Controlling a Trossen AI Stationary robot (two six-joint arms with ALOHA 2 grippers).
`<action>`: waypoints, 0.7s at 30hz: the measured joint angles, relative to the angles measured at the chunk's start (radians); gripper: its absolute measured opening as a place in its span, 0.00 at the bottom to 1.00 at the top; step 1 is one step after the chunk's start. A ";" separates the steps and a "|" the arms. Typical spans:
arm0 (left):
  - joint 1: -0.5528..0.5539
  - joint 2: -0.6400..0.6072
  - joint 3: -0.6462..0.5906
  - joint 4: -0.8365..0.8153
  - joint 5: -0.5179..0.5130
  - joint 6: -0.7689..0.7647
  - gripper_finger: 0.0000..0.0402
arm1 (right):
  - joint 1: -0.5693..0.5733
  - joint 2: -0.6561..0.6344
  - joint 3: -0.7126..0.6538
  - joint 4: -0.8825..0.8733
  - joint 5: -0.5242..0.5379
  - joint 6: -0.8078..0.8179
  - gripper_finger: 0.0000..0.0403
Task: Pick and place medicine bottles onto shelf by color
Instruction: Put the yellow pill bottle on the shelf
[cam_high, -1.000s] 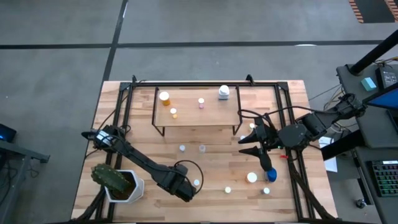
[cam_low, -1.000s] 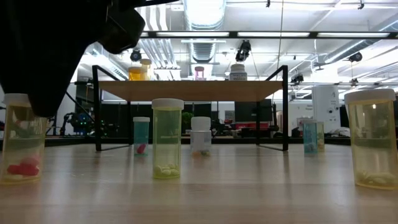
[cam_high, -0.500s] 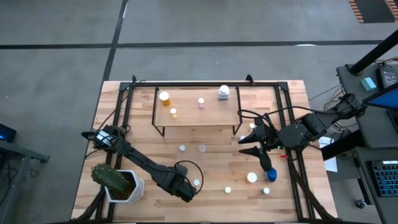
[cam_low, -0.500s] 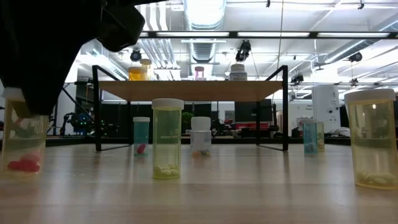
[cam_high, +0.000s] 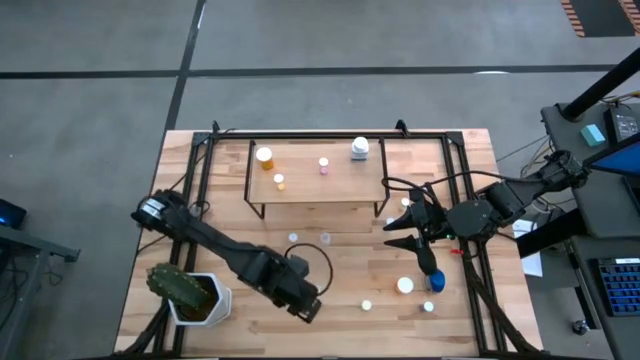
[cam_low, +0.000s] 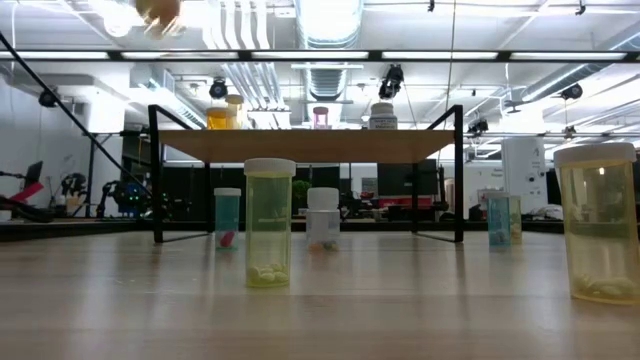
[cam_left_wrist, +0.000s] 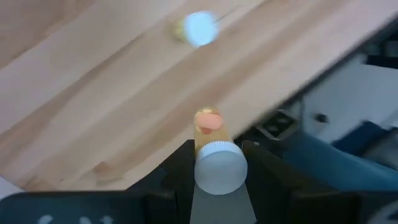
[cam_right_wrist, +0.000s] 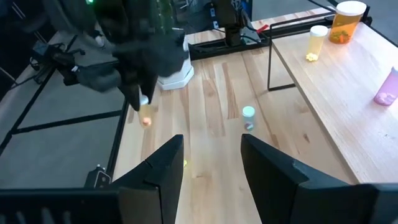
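left end effector (cam_left_wrist: 219, 163) clenching an orange bottle (cam_left_wrist: 214, 155), raised off the desk (cam_high: 340, 270) near 6 o'clock | right end effector (cam_high: 400, 228) released, idling, seemingly hovering, 3 o'clock of shelf (cam_high: 310, 185)

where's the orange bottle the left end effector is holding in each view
High view: hidden under the left end effector, lower centre.
Low view: the orange bottle, blurred, at the top left.
Left wrist view: bottom centre, white cap toward the camera, between the fingers.
Right wrist view: small orange spot left of centre, under the dark arm.
Shared landmark: the left end effector gripping it.
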 joint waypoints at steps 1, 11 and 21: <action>0.012 -0.004 0.020 -0.001 0.000 0.014 0.25 | 0.000 0.000 0.000 0.000 0.000 -0.001 0.37; 0.192 -0.014 0.201 -0.097 0.030 0.240 0.25 | 0.000 0.000 0.000 0.000 0.000 -0.001 0.37; 0.412 -0.014 0.331 -0.325 -0.115 0.581 0.25 | -0.001 0.000 0.000 0.000 0.007 -0.002 0.37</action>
